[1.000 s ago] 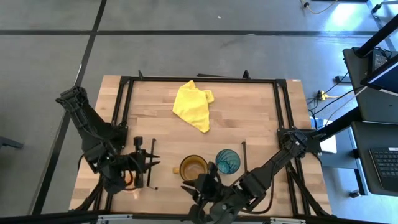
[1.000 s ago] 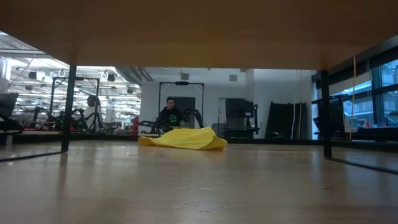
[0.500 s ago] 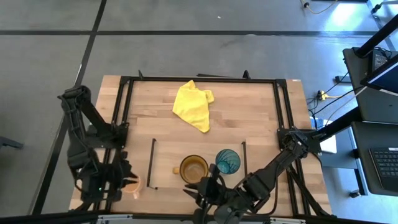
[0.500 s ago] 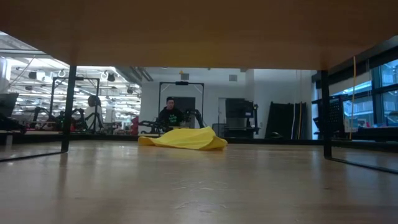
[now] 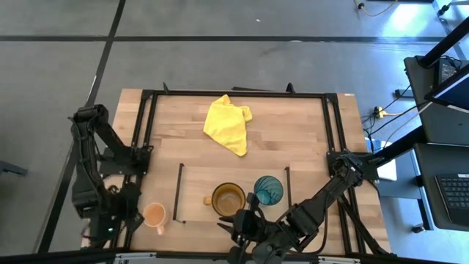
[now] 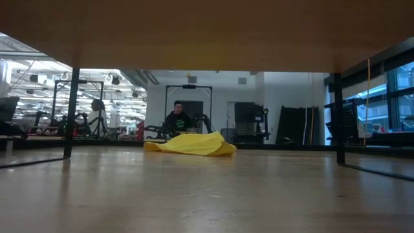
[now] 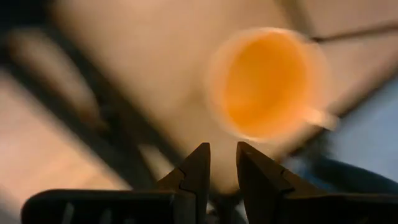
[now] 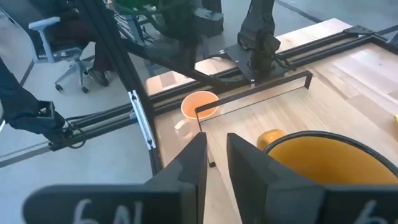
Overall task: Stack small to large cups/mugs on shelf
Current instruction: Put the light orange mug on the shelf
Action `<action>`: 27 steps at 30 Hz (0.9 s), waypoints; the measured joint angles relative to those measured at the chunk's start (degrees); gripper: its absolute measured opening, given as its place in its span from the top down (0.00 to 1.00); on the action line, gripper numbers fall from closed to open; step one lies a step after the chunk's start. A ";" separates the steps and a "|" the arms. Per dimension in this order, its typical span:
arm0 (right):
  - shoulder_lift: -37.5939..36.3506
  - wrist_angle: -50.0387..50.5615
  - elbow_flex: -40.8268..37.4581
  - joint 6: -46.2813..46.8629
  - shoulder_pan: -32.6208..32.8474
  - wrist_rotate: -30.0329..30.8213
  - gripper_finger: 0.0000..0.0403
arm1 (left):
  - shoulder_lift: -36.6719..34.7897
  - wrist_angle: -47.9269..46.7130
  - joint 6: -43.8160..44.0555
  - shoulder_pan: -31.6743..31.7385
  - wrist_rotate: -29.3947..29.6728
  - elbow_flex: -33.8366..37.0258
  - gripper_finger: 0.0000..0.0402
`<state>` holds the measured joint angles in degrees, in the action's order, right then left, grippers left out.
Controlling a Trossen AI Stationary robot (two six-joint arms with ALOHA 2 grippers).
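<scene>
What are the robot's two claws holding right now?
Nothing. The left gripper hangs empty above the small pale-orange mug, and the right gripper sits empty beside the amber-brown translucent mug.

Two dark, near-black jointed arms of blocky segments with rounded joint housings. Left gripper (image 7: 219, 163): two matte black tapered fingers (image 7: 194, 171) with stepped, notched inner edges, mounted on a flat black bar. Right gripper (image 8: 214, 155): matching black fingers above a body bearing pale lettering.
</scene>
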<state>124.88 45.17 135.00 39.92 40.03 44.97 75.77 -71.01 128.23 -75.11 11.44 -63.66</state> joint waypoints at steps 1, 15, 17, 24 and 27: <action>0.00 0.00 0.00 -0.27 0.02 0.00 0.84 | 0.59 -2.39 0.24 1.07 -2.40 0.00 0.82; 0.00 -0.02 0.00 -1.40 0.78 -0.13 0.84 | 5.98 -5.82 -0.86 8.16 -3.17 0.07 0.78; 0.00 0.00 0.00 -1.40 1.10 -0.13 0.84 | 6.66 -5.42 -1.09 8.45 -3.08 0.07 0.78; 0.00 0.02 0.00 -1.11 2.08 -0.09 0.84 | 8.48 -1.83 -1.29 8.79 -3.03 1.66 0.79; 0.02 0.07 0.00 -0.24 2.46 -0.09 0.84 | 8.49 0.78 -1.27 8.79 -3.03 3.69 0.79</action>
<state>124.90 45.23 135.00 39.68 42.50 44.88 84.27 -70.23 126.96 -66.32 8.41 -59.97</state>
